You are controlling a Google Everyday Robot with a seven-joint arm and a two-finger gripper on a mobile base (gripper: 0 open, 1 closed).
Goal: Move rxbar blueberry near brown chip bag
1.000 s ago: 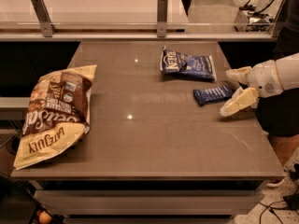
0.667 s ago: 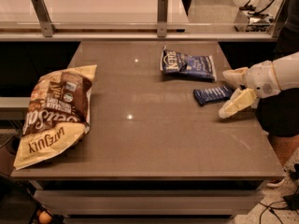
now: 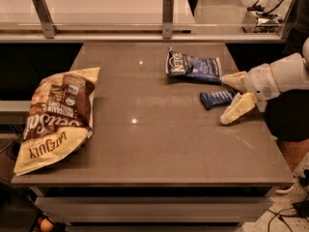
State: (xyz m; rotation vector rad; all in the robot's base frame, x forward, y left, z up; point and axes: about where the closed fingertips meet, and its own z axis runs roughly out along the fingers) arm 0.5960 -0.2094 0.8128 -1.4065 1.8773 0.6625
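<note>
Gripper [image 3: 223,101] edged left, jaws open astride rxbar blueberry [image 3: 215,99].

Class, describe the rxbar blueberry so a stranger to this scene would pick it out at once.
Find the brown table, then its right edge in the picture, where the white gripper sits. The rxbar blueberry lies flat between its open fingers. It is small, narrow and dark blue, unlike the wider blue Kettle chip bag behind it.
</note>
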